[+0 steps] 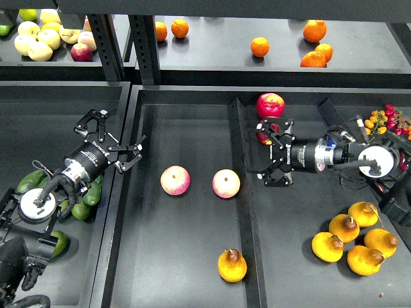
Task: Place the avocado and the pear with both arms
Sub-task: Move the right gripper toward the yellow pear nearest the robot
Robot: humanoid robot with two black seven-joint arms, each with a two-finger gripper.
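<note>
Several dark green avocados (85, 197) lie in the left bin, just below and behind my left arm. One yellow-orange pear (231, 265) lies at the front of the middle tray. Several more pears (345, 227) lie at the front right of the right tray. My left gripper (123, 126) is open and empty, over the left bin's right edge and above the avocados. My right gripper (262, 155) is open and empty. It points left over the ridge between the middle and right trays, well behind the pears.
Two pink-yellow apples (174, 179) (226, 183) lie in the middle tray (186, 256). A red apple (270, 104) and a darker one (262, 135) sit right behind my right gripper. Oranges (259, 46) and pale apples (35, 38) are on the back shelf. Peppers (388, 115) lie far right.
</note>
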